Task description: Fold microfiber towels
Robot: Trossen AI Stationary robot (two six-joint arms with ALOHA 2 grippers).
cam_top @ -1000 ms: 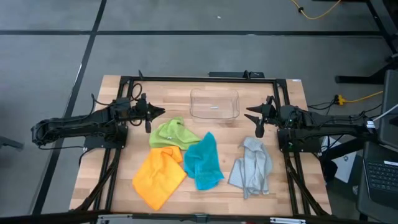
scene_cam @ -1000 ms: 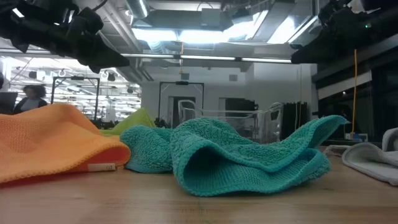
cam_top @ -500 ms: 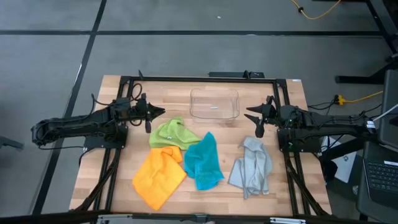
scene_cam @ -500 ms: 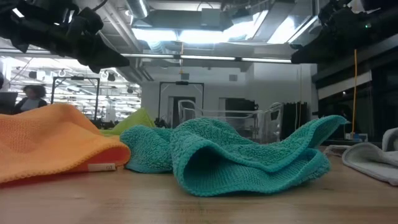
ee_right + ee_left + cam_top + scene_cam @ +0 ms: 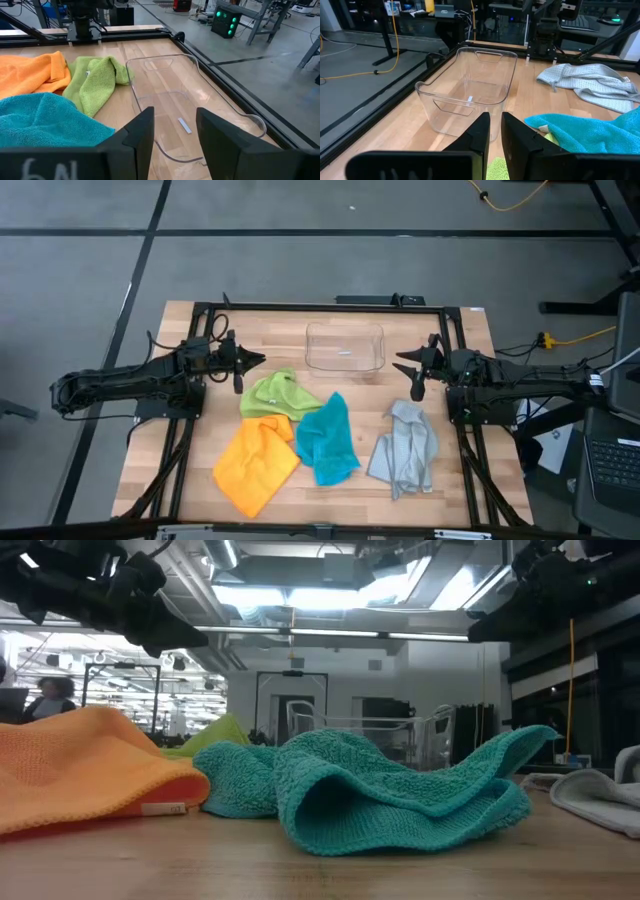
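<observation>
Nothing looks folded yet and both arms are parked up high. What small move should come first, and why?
Probably lower the left gripper onto the lime green towel just below it. All four towels lie crumpled and neither gripper holds anything. The green one lies nearest that gripper, partly overlapping the orange towel and touching the teal towel, so it should be pulled clear first.

Bin (image 5: 345, 346) is being flanked by left gripper (image 5: 252, 361) & right gripper (image 5: 406, 363). Four towels (image 5: 328, 440) are lying just nearer than both grippers, on table (image 5: 190, 320).
</observation>
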